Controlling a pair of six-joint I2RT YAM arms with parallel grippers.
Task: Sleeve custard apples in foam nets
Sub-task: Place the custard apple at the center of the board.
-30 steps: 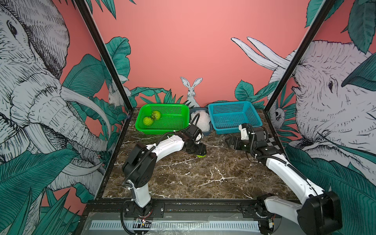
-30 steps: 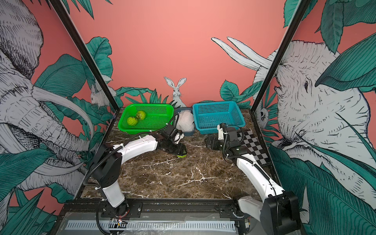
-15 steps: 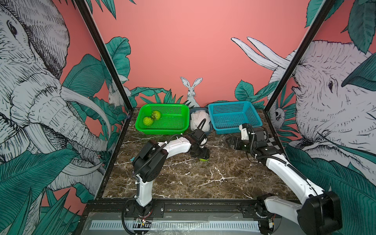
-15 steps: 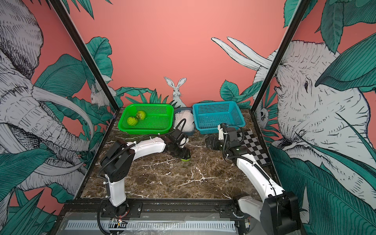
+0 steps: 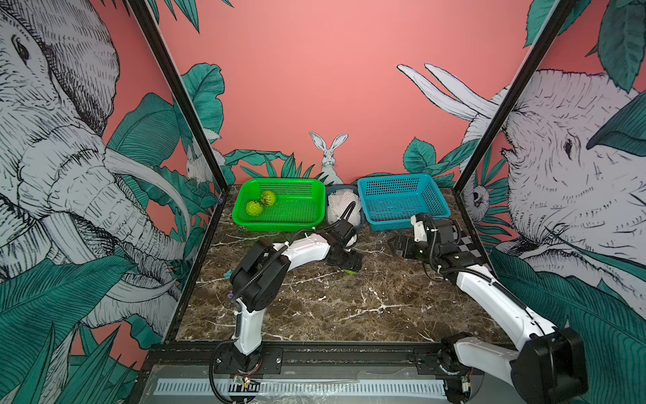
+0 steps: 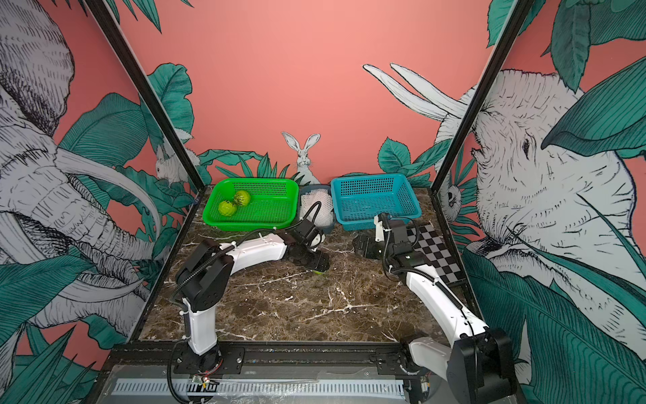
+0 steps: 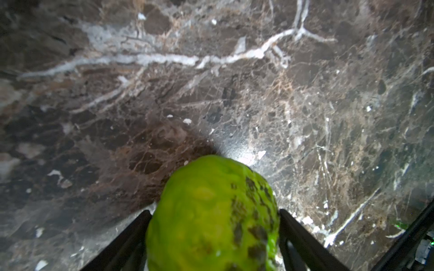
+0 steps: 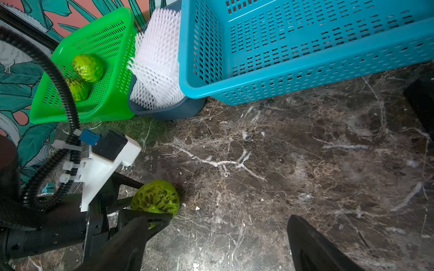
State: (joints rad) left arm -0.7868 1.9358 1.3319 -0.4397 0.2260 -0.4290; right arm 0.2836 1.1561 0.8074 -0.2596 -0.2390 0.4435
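Note:
One custard apple (image 7: 211, 211) rests on the marble table between the fingers of my left gripper (image 7: 213, 211), which stands open with a finger close at each side. The right wrist view shows that custard apple (image 8: 156, 198) under the left gripper (image 8: 150, 218). In both top views only a green sliver (image 5: 349, 271) shows below the left gripper (image 5: 349, 262). Two more custard apples (image 5: 268, 198) (image 5: 254, 208) lie in the green basket (image 5: 279, 224). White foam nets (image 5: 344, 206) stand bunched in a dark bin between the baskets. My right gripper (image 5: 395, 246) hovers open and empty before the blue basket (image 5: 412, 218).
The blue basket (image 8: 305, 77) holds nothing that I can see. A checkerboard card (image 6: 433, 248) lies at the right edge under the right arm. Printed walls close the left, right and back sides. Bare marble (image 5: 349, 307) stretches toward the front rail.
My left gripper has carried the custard apple to the right and set it low on the marble, and its jaws have widened. The right arm has stayed put.

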